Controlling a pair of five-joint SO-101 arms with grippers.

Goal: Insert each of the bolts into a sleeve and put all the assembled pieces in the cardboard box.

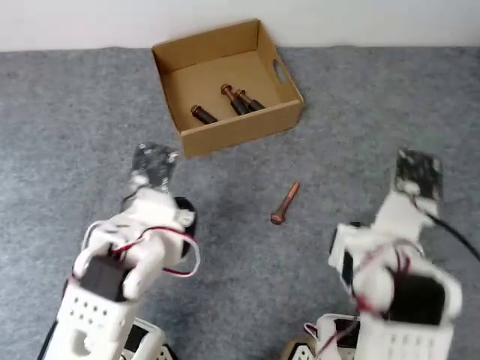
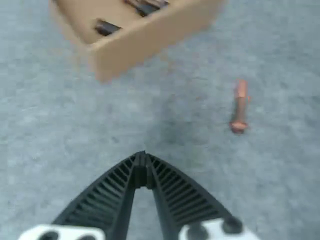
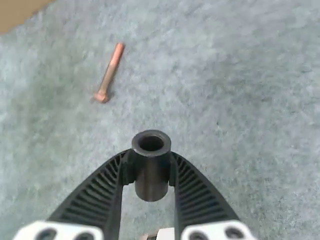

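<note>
A copper bolt (image 1: 285, 203) lies alone on the grey carpet, a little in front of the cardboard box (image 1: 241, 129). Inside the box rest three dark sleeves with copper bolt heads (image 1: 238, 98). My right gripper (image 3: 150, 156) is shut on a dark sleeve (image 3: 151, 180), held upright with its open bore facing the camera. The bolt (image 3: 109, 80) lies ahead of it, apart. My left gripper (image 2: 142, 159) is shut with nothing in it, above bare carpet. From there the bolt (image 2: 240, 107) is off to one side and the box (image 2: 145, 37) lies beyond.
The left arm (image 1: 142, 225) and right arm (image 1: 397, 240) stand at the near edge, with the bolt between them. A white wall (image 1: 240, 15) runs behind the box. Open carpet (image 1: 75, 127) lies on both sides of the box.
</note>
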